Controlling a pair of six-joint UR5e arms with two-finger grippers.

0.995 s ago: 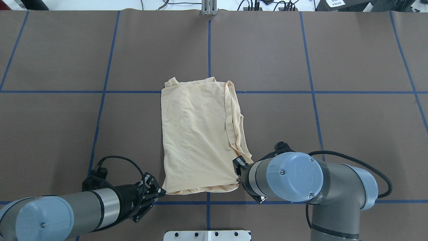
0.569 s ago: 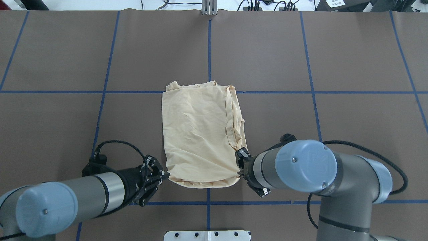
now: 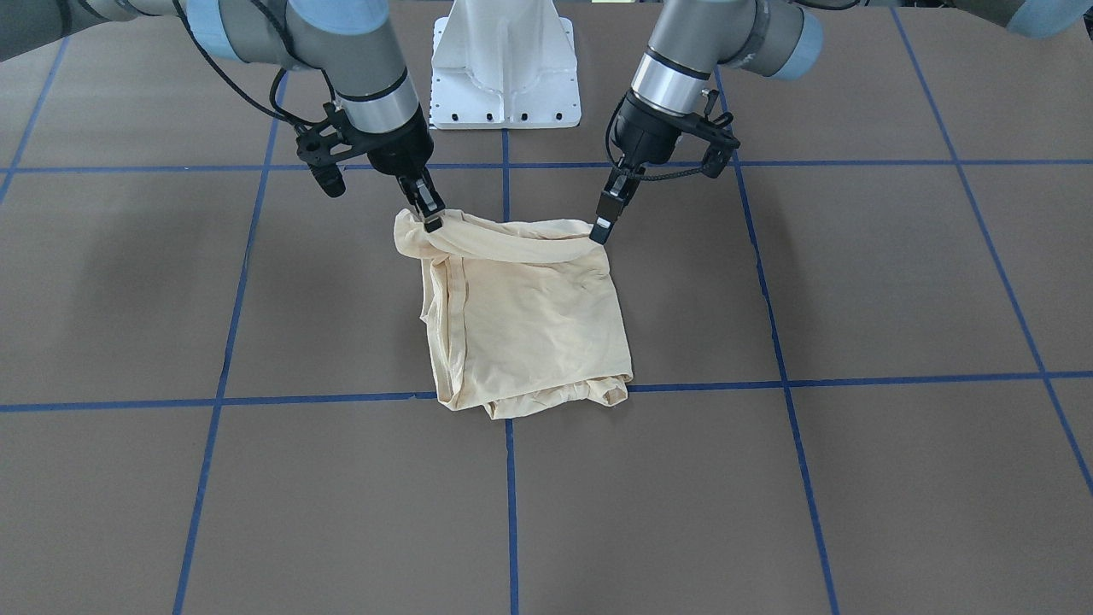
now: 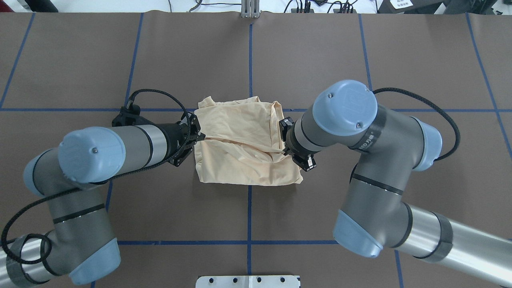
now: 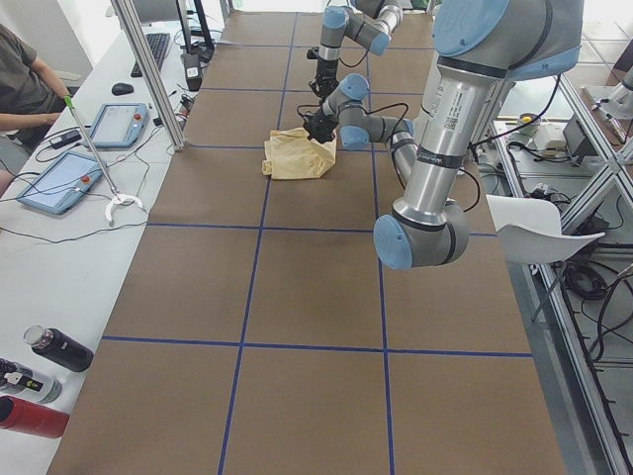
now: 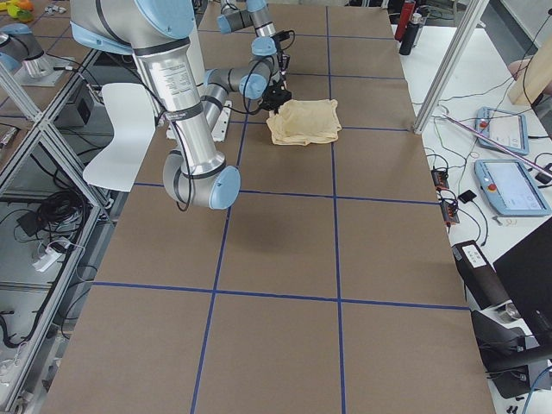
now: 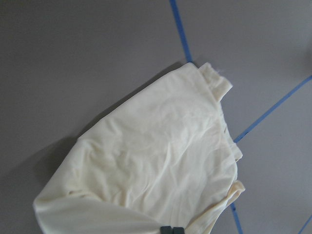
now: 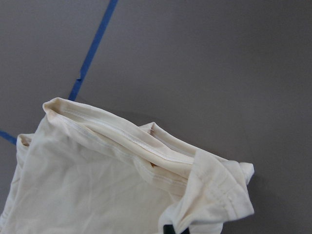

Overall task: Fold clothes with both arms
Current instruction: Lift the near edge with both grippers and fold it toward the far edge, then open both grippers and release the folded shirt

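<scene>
The pale cream T-shirt [image 4: 240, 132] lies in a folded rectangle at the table's middle; its print is hidden. It also shows in the front view [image 3: 529, 325]. My left gripper [image 4: 199, 138] is shut on the shirt's near left corner and holds it raised over the shirt's middle. My right gripper [image 4: 286, 151] is shut on the near right corner at the same height. In the front view the left gripper [image 3: 600, 232] and the right gripper [image 3: 432, 224] hold a sagging band of cloth between them. The wrist views show cloth [image 7: 161, 161] [image 8: 122, 185] hanging from the fingertips.
The brown table [image 4: 80, 60] carries a grid of blue tape lines [image 4: 249, 60]. The white pedestal base [image 3: 505, 68] stands at the near edge. An operator [image 5: 25, 84], tablets and bottles [image 5: 40, 371] are on a side bench beyond the far edge.
Both grippers have moved away from the robot and upward, carrying the shirt's near edge over the body. The shirt's footprint has grown shorter and both elbows have swung forward.
</scene>
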